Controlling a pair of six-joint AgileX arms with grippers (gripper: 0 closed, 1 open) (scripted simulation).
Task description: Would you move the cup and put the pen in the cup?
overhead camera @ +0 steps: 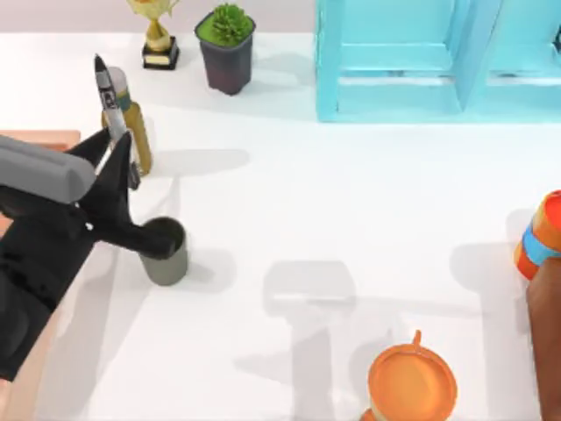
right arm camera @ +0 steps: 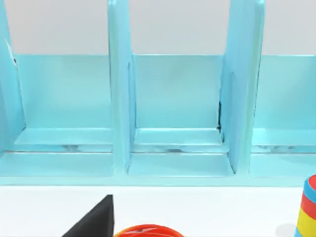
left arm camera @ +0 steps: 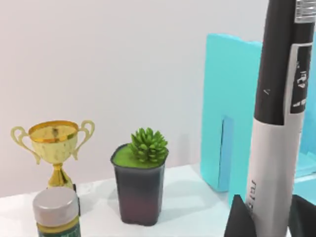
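Note:
My left gripper (overhead camera: 123, 171) is shut on the pen (overhead camera: 112, 105), a slim black marker with a white band. It holds the pen near its lower end, with the tip pointing up and away. In the left wrist view the pen (left arm camera: 279, 98) rises between the two dark fingers (left arm camera: 239, 217). The dark olive-grey cup (overhead camera: 168, 259) stands upright on the table just right of and below the gripper, and part of the gripper's black body overlaps its rim. One black fingertip (right arm camera: 94, 219) of my right gripper shows in the right wrist view, facing the blue shelf.
An olive-oil bottle (overhead camera: 133, 127) stands right behind the held pen. A gold trophy (overhead camera: 158, 35) and a potted plant (overhead camera: 226, 48) are at the back left. A blue shelf unit (overhead camera: 438, 57) fills the back right. An orange mug (overhead camera: 412, 381) is at the front, and a striped object (overhead camera: 539, 237) is at the right edge.

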